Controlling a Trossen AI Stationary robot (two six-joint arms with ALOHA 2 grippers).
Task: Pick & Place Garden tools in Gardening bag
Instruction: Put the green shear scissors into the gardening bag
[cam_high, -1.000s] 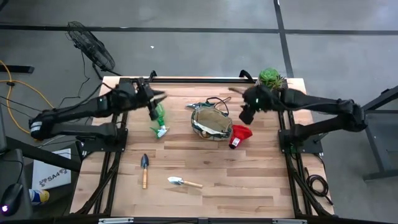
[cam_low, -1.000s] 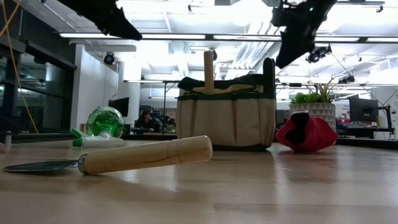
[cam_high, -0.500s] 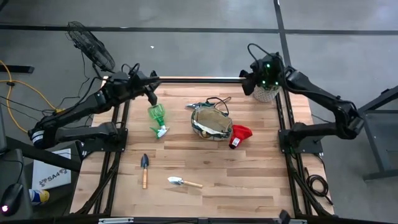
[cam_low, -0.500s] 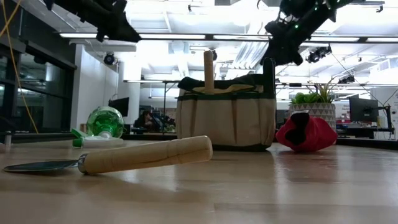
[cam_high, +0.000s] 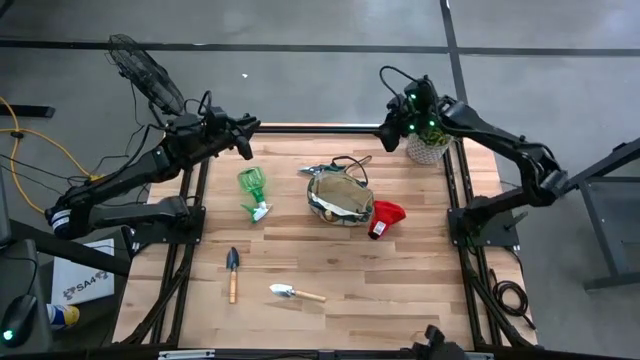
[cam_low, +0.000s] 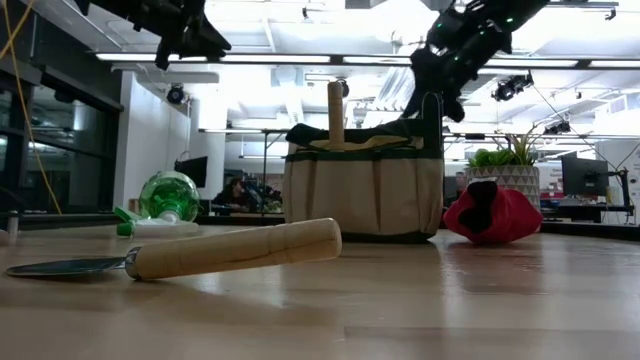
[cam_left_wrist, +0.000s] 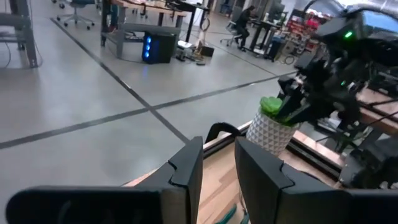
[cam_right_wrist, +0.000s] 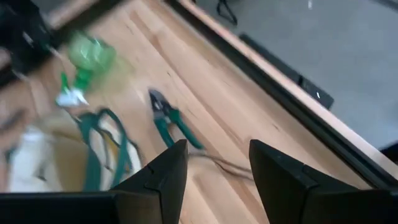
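High view: I see left gripper (cam_high: 243, 138) raised at table's far left edge, right gripper (cam_high: 392, 125) at far right edge by potted succulent (cam_high: 432, 143). Round tan fabric bag with dark trim (cam_high: 338, 199) mid-table. Outside bag: green spray bottle (cam_high: 253, 190), red item (cam_high: 384, 217), dark-bladed wooden-handled trowel (cam_high: 232, 273), silver-bladed trowel (cam_high: 293, 292), green-handled pruners (cam_high: 322, 170).

Low view: wooden handle stands inside bag.

Left wrist view: fingers (cam_left_wrist: 186, 169) narrowly spread, empty.

Right wrist view: fingers (cam_right_wrist: 171, 169) wide apart, empty.

Judgement: between picks. Next: descend on one tool, clamp handle.

Bag (cam_high: 340, 200) contents mostly hidden; trowel (cam_low: 175, 255) blade tip just inside left edge, low view.
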